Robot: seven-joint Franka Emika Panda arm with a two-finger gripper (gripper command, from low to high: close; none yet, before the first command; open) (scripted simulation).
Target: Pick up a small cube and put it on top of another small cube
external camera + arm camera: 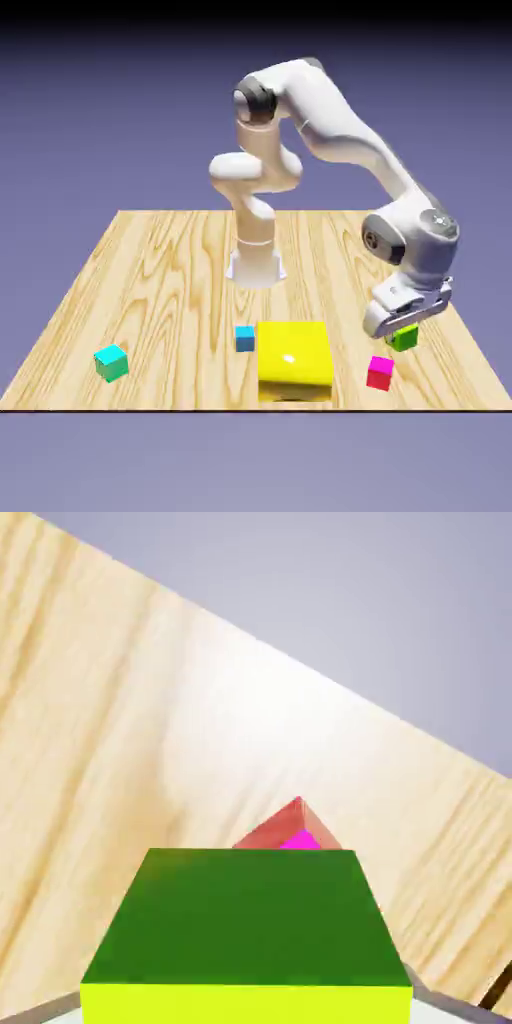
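Wood-grained surface (pixel 150 270) under a blue-violet backdrop: the fingers (pixel 400 325) are clamped on the small lime-green cube (pixel 405 338), held above the surface just beside the magenta-topped cube (pixel 380 372) (its corner peeks past the green one in the hand view).

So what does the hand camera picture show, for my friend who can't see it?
A lime-green cube fills the bottom of the hand view, held in the end effector. Just past its far edge peeks a corner of the pink cube, sitting on the wooden table. The table runs at a slant, with plain blue-violet background above it.
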